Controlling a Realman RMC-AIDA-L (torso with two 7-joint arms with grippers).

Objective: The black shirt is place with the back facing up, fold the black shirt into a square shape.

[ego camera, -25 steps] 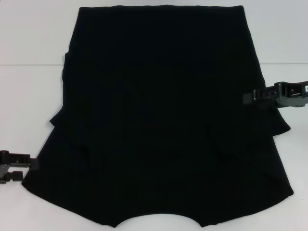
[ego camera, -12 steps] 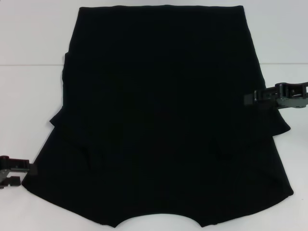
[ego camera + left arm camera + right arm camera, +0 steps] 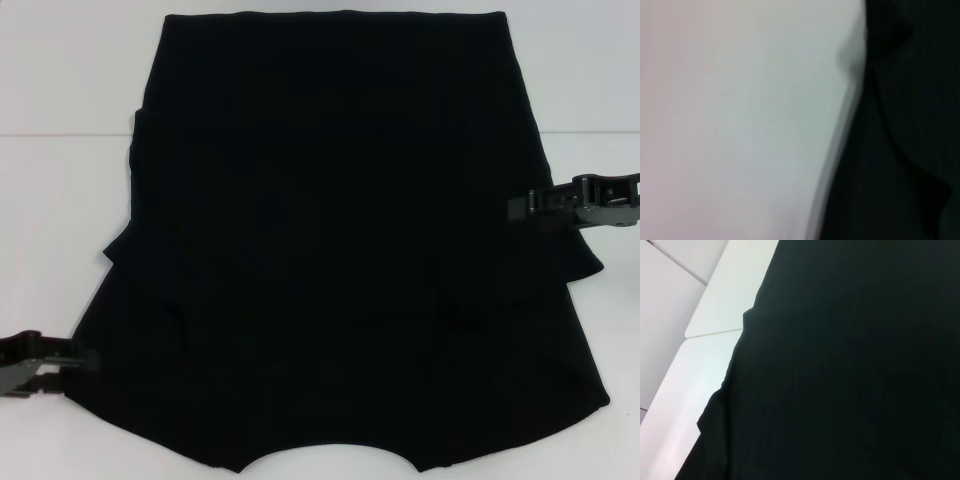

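The black shirt (image 3: 330, 250) lies flat on the white table (image 3: 60, 200), both sleeves folded inward, its curved neckline at the near edge. My left gripper (image 3: 62, 368) is at the shirt's near left corner, low over the table, its two fingers apart with nothing between them. My right gripper (image 3: 514, 206) reaches in over the shirt's right edge at mid height. The left wrist view shows the black shirt's edge (image 3: 905, 150) against the table. In the right wrist view the black shirt (image 3: 850, 370) fills most of the picture.
A seam in the table (image 3: 60, 135) runs across behind the shirt's upper part. White table surface shows on both sides of the shirt and along the far edge (image 3: 715, 315).
My left gripper has moved nearer to me and to the right, up to the shirt's near left corner. The right gripper has barely shifted. The shirt lies as before.
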